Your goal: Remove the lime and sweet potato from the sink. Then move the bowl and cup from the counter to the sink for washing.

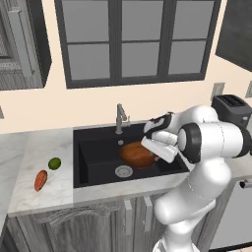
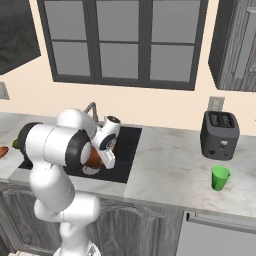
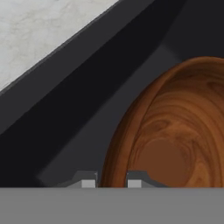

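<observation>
The bowl is wood, stiff and wide, so it won't give under pressure. I judge it light enough to carry by one edge, though its smooth, polished wall could slip or swing if I hold it loosely. It is far too broad to span, so the thin rim is the only sensible place to pinch, one finger inside and one outside.

That is how my fingers stand in the hand view: drawn close together with the bowl's rim running up out of the narrow gap between them, the left tip on the outer wall, the right tip on the inner side. I take that as clamped on the rim.

From the left base view, the bowl sits inside the sink, toward the right half of the basin and tilted, just behind and right of the drain. I can't tell whether its underside touches the basin floor. The bowl seems nearly delivered, only a release away.

The lime and the sweet potato lie on the counter left of the sink, near each other but apart. The cup stands upright on the counter well to the right, in front of the toaster. Being small and round, it should fit between my fingers across its body.
</observation>
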Available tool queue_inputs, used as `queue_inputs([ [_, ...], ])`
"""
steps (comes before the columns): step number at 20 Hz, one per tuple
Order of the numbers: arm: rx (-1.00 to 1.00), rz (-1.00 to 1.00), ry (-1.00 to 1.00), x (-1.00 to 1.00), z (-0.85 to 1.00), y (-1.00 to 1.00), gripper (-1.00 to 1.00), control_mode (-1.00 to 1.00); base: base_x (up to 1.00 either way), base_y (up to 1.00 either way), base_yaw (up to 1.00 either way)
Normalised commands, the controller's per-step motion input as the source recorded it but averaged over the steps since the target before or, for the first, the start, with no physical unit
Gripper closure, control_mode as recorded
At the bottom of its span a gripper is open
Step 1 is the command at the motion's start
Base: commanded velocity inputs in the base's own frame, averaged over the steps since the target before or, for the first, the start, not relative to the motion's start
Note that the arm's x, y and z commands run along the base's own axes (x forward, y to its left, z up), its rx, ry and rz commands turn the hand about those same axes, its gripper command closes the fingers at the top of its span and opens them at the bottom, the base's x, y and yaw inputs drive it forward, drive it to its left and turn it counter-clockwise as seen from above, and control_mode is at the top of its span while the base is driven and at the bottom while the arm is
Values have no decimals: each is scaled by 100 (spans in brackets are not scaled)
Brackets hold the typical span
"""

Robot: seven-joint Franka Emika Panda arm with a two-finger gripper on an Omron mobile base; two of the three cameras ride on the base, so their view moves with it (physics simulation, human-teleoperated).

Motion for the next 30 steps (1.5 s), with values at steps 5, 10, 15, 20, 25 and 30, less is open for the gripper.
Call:
queue_inputs([
  [5, -4, 0, 3, 14, -16, -1, 100, -100, 0, 0, 0],
  [10, -4, 0, 3, 11, -19, -3, 100, -100, 0, 0, 0],
  [15, -6, 0, 1, 11, -20, -2, 100, -100, 0, 0, 0],
  [20, -5, 0, 1, 11, -20, -5, 100, -100, 0, 0, 0],
  [25, -4, 0, 0, 10, -19, -6, 100, -100, 0, 0, 0],
  [30, -2, 0, 0, 10, -18, -7, 100, -100, 0, 0, 0],
])
